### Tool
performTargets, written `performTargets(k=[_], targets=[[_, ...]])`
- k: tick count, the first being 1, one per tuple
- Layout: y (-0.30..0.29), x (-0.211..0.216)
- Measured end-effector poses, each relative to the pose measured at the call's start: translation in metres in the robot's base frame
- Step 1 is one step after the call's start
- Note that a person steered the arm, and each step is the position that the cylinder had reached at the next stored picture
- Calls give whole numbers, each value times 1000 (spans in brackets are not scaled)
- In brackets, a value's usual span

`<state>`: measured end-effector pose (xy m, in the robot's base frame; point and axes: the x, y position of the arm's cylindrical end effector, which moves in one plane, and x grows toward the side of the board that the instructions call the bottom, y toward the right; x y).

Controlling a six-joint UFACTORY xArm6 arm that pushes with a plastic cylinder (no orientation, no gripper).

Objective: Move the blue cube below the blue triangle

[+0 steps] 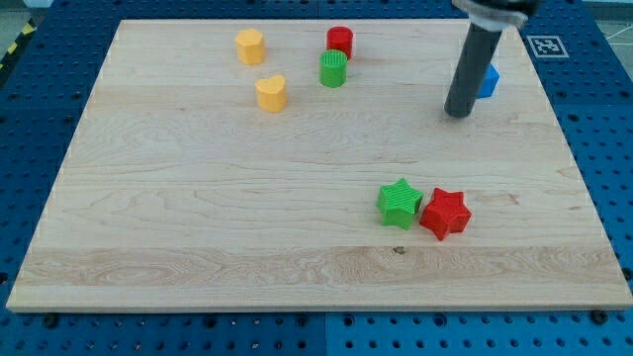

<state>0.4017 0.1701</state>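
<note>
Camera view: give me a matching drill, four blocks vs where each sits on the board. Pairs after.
Blocks:
1. red star
2. yellow heart
3. blue block
4. green star

Places:
A. behind the rod, just right of my tip
B. touching the red star's left side
C. lowest and rightmost of the star pair
D. upper left, below the yellow hexagon

Pairs: 1-C, 2-D, 3-A, 4-B
</note>
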Motion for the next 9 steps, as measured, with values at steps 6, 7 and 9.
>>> performTargets(k=[6, 7, 9], targets=[[30, -52], [31, -64], [32, -74]])
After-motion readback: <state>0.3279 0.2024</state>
